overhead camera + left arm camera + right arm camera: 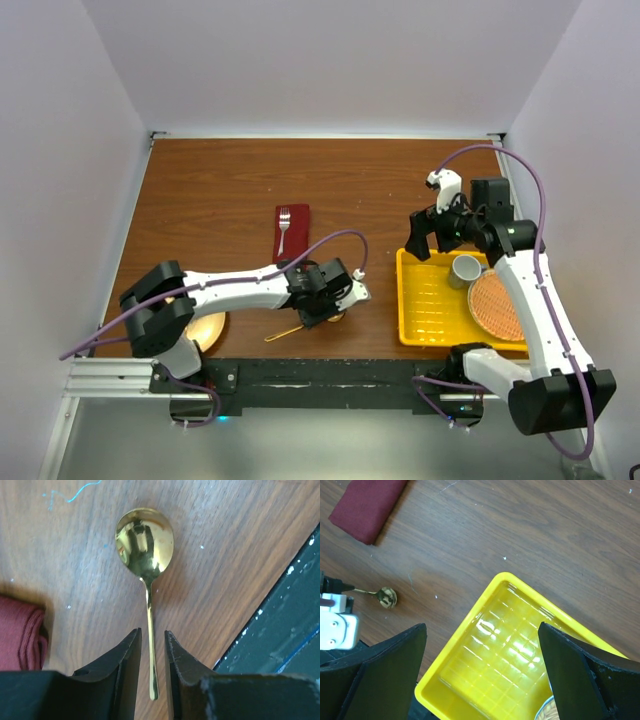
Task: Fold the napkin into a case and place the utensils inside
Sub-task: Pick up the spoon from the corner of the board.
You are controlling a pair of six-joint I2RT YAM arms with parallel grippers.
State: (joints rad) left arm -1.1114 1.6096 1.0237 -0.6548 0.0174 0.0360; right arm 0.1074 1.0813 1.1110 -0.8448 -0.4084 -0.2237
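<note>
Left wrist view has the left pincer (152, 635) low over the brown wooden surface (75, 560). Its two black fingers (127, 660) are narrowly apart, astride the thin handle of the shiny gold metal spoon (145, 540). A sliver of wood shows on each side of the handle, so I judge they have not closed on it.

The spoon lies flat, bowl up, its long axis in line with the pincer's reach: bowl ahead of the fingertips, handle end back between the fingers. In the top view that axis runs nearly along the near edge, bowl toward the right.

Rigid, light and polished, the spoon will likely be slippery, and lying flush it offers nothing to get under. Squeezing the handle's narrow sides about mid-length looks soundest, since a hold at the very end could let the bowl droop.

Beyond it sits the folded dark red cloth napkin (300, 232), soft, a narrow strip whose long axis runs away from the arms. The slim silver fork (284, 228) lies along it, tines to the far end; whether it is tucked in a fold I cannot tell.

The right pincer (482, 627) hangs wide apart, holding nothing, above the yellow plastic tray (495, 650).
</note>
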